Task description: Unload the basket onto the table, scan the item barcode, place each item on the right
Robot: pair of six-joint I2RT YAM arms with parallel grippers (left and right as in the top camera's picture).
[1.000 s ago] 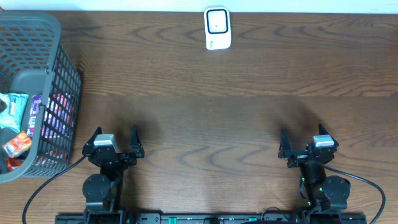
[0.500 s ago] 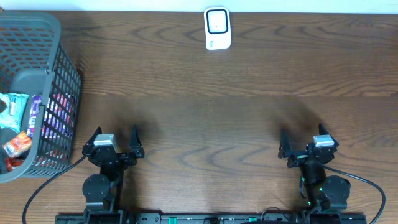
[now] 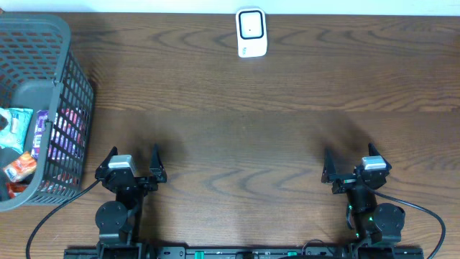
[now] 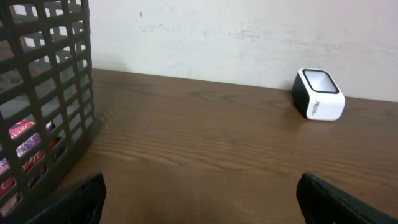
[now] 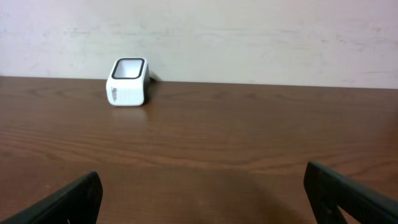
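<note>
A dark gray plastic basket [image 3: 79, 101] sits at the left edge of the brown wooden table [image 3: 237, 144]. Inside it are snack packets [image 3: 18, 133]: a blue-green one, a red and orange one, and purple and pink ones against the wall. The white barcode scanner [image 3: 251, 32] stands at the middle of the far edge. Near the front edge, the left gripper [image 3: 134, 152] and the right gripper [image 3: 348, 152] both have their fingers spread wide, holding nothing.
</note>
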